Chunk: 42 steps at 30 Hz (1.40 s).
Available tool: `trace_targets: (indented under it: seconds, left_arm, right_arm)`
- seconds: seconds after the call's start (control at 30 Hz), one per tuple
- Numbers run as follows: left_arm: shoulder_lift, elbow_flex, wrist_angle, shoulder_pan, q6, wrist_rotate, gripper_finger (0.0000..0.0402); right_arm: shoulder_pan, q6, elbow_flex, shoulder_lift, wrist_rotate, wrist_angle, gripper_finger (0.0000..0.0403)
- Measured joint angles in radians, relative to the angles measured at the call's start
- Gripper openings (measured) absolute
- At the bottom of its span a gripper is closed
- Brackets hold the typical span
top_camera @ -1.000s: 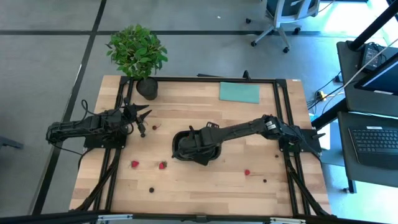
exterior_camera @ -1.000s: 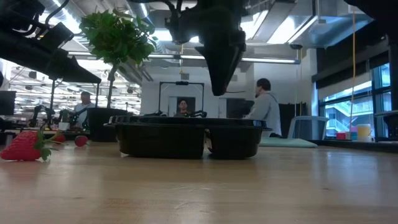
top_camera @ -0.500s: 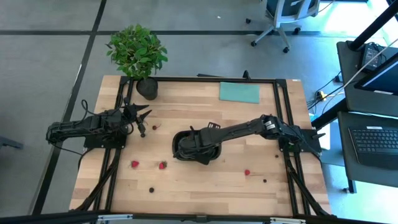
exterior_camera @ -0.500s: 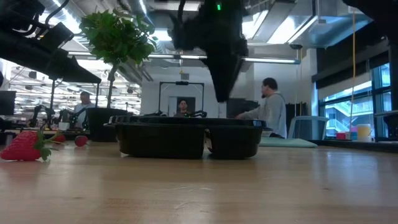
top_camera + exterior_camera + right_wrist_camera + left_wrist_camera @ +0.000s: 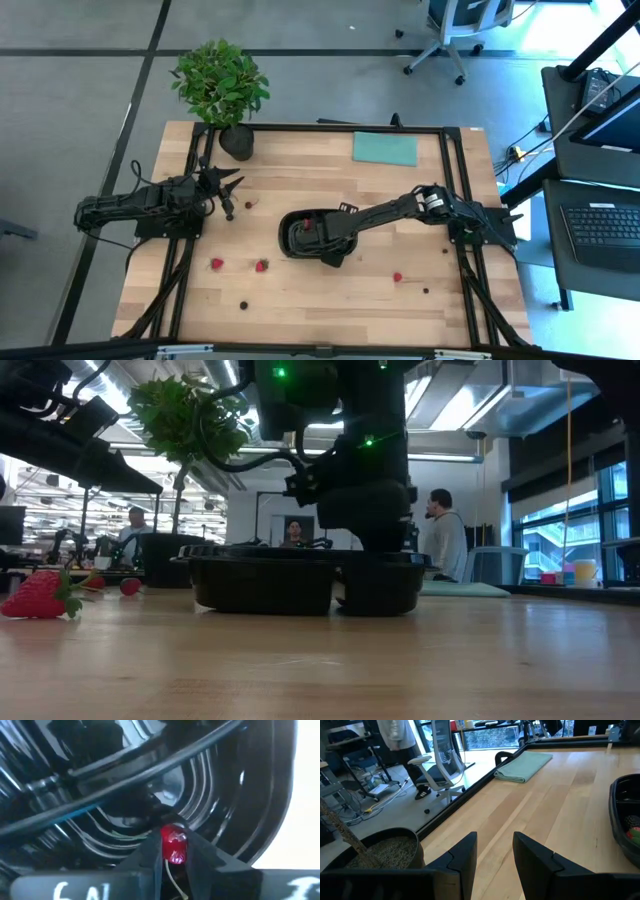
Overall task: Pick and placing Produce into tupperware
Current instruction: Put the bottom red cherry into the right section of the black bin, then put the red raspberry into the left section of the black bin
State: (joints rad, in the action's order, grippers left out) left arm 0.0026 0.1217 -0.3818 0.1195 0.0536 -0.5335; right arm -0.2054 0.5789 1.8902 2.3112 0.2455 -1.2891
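The black tupperware tray [image 5: 292,240] stands mid-table, and one strawberry [image 5: 306,226] lies in it. My right gripper [image 5: 174,852] points down into the tray, shut on a small red piece of produce [image 5: 173,840]. In the low view its fingertips are hidden behind the tray wall [image 5: 300,582]. Loose strawberries [image 5: 217,264] [image 5: 261,266] [image 5: 397,277] and dark berries [image 5: 243,304] lie on the wood near the front. My left gripper [image 5: 492,860] hovers open at the table's left, nothing between its fingers. My right gripper pinches the small round red fruit [image 5: 173,846] between its two fingertips [image 5: 150,854], coming from above and pointing steeply down. A thin pale stem hangs from the fruit between the fingers. The fruit sits just over the tray's ribbed floor [image 5: 125,832]; whether it touches the floor I cannot tell.
A potted plant [image 5: 222,85] stands at the far left corner and a teal cloth [image 5: 385,148] lies at the far edge. A black frame rail [image 5: 445,160] borders the tabletop. People and office chairs show in the room beyond.
My right gripper has gone down into the tray, still shut on the red fruit, and has shifted slightly toward the table's right edge. That shift has uncovered the strawberry lying in the tray.
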Motion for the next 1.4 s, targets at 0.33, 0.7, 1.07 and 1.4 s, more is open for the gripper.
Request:
trace_targets:
  seconds: [0.33, 0.7, 1.07, 1.4]
  left_arm:
    - [0.0, 0.0, 0.0, 0.0, 0.001, 0.0, 0.012]
    - [0.0, 0.0, 0.0, 0.0, 0.001, 0.0, 0.012]
    - [0.0, 0.0, 0.0, 0.0, 0.001, 0.0, 0.012]
    - [0.0, 0.0, 0.0, 0.0, 0.0, 0.0, 0.012]
  right_arm:
    - [-0.003, 0.002, -0.002, 0.0, 0.007, -0.008, 0.0108]
    - [0.0, 0.022, 0.016, 0.0, 0.008, -0.014, 0.0207]
    - [-0.108, 0.049, 0.264, -0.006, 0.241, -0.284, 0.0221]
    - [-0.278, 0.402, 0.221, -0.143, 0.09, -0.278, 0.0224]
